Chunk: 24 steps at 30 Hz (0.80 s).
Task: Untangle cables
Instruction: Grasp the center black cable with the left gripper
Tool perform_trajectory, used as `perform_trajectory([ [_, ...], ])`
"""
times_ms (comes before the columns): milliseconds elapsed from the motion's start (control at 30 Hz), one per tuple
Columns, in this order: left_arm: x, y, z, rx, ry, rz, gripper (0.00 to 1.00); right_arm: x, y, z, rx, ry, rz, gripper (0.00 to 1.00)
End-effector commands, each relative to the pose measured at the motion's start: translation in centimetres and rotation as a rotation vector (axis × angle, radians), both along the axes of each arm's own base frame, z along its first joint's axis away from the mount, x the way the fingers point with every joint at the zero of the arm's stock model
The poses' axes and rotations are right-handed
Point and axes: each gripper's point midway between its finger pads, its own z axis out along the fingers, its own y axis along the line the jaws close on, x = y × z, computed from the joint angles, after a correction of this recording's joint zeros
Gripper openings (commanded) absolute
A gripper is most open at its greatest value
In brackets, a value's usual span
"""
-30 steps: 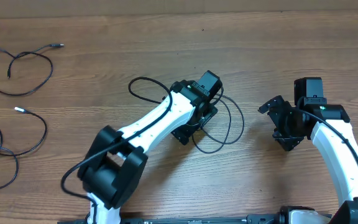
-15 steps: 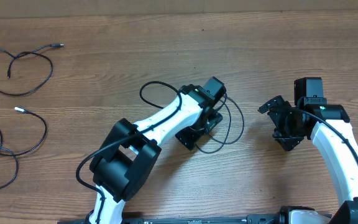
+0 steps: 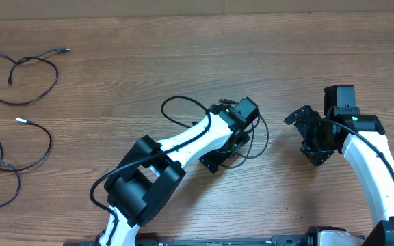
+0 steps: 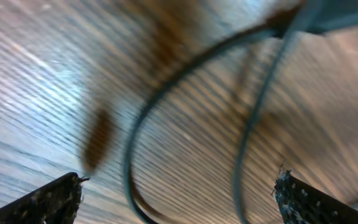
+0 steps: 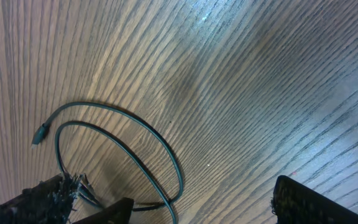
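Overhead, the left fingers point(image 4: 48, 202) hover spread over the looped centre cable point(image 4: 129, 162) (right fingers point(image 5: 303, 202) equally spread, idle); next, lowering to pinch one strand seems needed.

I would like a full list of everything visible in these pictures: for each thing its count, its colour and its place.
upper-left cable: one, black, far-left top of the table, in a loose loop.
lower-left cable: one, black, at the left edge below the first, in loose loops.
centre cable: one, black, looped at the table's centre, partly under the left pincer.
table: one, brown wood, under everything.
left arm: one, white with black joints, reaching from the near edge to the centre.
right arm: one, same colours, on the right side.
left pincer: one, black, open, above the centre cable's loops.
right pincer: one, black, open, empty, to the right of the centre cable.
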Motion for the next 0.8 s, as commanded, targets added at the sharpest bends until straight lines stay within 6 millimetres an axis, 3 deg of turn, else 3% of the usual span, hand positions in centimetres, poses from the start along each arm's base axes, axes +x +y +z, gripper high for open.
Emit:
perform_trajectory([
  [0,-0.6,0.7,-0.9,0.027,0.022,0.039,1.00,0.0,0.0,0.2,-0.009,-0.012,0.009,1.00],
  [100,-0.8,0.7,-0.9,0.026,0.028,0.037,0.91,0.0,0.0,0.2,-0.008,-0.012,0.009,1.00],
  [267,-1.2,1.7,-1.0,0.069,0.044,0.040,0.48,0.0,0.0,0.2,-0.008,-0.012,0.009,1.00],
  [533,-0.9,3.3,-0.9,0.109,0.054,0.058,0.07,0.0,0.0,0.2,-0.008,-0.012,0.009,1.00],
  [767,0.4,5.9,-0.4,0.138,0.071,0.081,0.04,0.0,0.0,0.2,-0.009,-0.012,0.009,1.00],
])
